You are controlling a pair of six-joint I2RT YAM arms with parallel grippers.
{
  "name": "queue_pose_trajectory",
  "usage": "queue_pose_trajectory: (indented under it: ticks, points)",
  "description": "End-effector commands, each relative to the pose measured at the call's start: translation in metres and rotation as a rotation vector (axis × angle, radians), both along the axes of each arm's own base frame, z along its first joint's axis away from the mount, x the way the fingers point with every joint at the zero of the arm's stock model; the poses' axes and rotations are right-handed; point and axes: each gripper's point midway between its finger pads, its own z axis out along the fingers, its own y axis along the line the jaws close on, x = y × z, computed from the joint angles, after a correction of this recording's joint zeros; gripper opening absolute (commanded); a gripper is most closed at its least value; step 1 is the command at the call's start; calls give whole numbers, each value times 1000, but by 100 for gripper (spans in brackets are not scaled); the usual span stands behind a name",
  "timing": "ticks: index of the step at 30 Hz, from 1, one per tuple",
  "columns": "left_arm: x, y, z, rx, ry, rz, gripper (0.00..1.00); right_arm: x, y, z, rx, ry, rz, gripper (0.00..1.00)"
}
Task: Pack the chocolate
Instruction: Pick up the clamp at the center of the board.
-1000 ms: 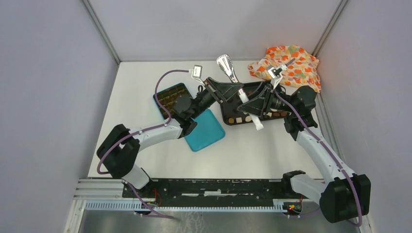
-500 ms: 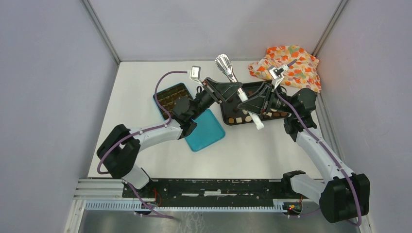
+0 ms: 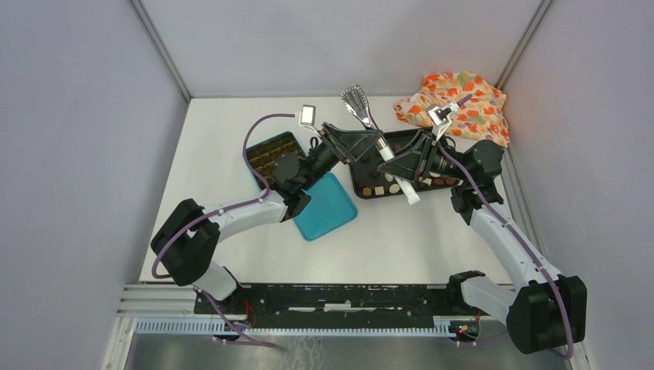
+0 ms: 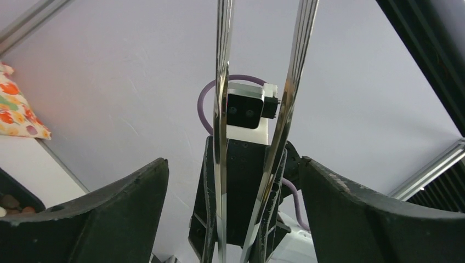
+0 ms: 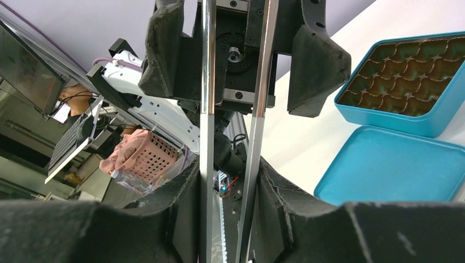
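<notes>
Teal box [image 3: 251,159] cavities look unfilled; the chocolate [image 3: 379,189] sits in the black tray [image 3: 356,182] under both wrists. Left gripper [image 4: 233,170] is spread wide around the tongs [image 3: 355,100], not touching them, and right gripper [image 5: 227,170] clamps them. Risk: right holds too loosely now that left has let go, so the tongs drop into the tray and scatter pieces.

Tongs [image 3: 355,99] sit between left gripper [image 3: 372,148] and right gripper [image 3: 392,163], over tray [image 3: 357,182] holding chocolate [image 3: 380,190]. Tin [image 3: 266,155] left of left gripper, lid [image 3: 329,208] before it; cloth [image 3: 463,100] behind right gripper.

two arms [image 3: 239,212] [image 3: 501,227], one tongs [image 3: 355,99], one tray [image 3: 360,174], one tin [image 3: 248,158], one lid [image 3: 328,208], one cloth [image 3: 463,100], chocolates [image 3: 379,190] uncountable
</notes>
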Motion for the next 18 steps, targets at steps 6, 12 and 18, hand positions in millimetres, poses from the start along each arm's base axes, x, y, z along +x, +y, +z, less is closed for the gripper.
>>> queue_pose_trajectory:
  ticks: [6, 12, 18]
  points:
    - [-3, 29, 12, 135, -53, 158, 100, -5, -4, 12, 10, -92, -3, 46]
    - [-6, 46, 4, 239, -58, 233, 100, -4, -5, 10, 5, -91, -6, 48]
    - [-9, 69, -6, 404, -56, 324, 100, 1, -8, 7, -1, -82, -25, 32]
